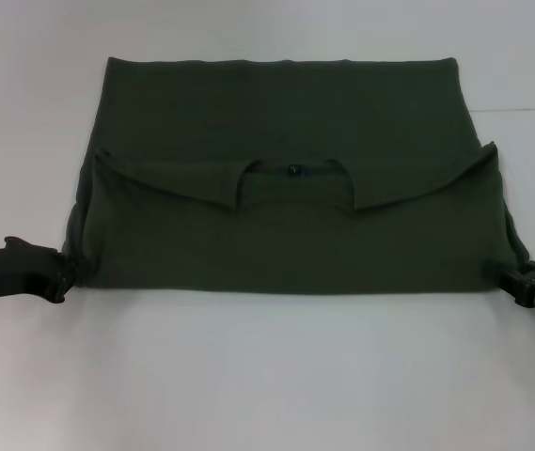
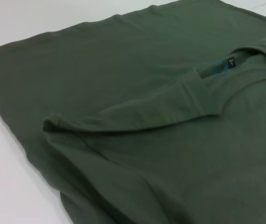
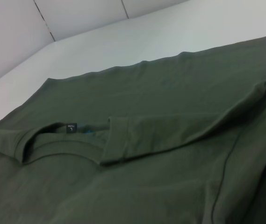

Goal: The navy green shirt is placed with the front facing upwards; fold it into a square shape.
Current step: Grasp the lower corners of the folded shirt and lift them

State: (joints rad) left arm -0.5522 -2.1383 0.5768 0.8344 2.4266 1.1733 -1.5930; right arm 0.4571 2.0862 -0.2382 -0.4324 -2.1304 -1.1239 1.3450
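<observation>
The navy green shirt lies flat on the white table, doubled over on itself. Its collar half is laid back over the lower half, plain side up. The neck opening with a small dark label faces the far side, and the label also shows in the left wrist view and the right wrist view. The label shows an L. My left gripper is at the shirt's near left corner, touching the cloth edge. At the near right corner my right gripper sits against the fold.
The white table stretches in front of the shirt and on both sides. A thin seam line crosses the table at the far right. Pale wall panels stand behind the table's far edge.
</observation>
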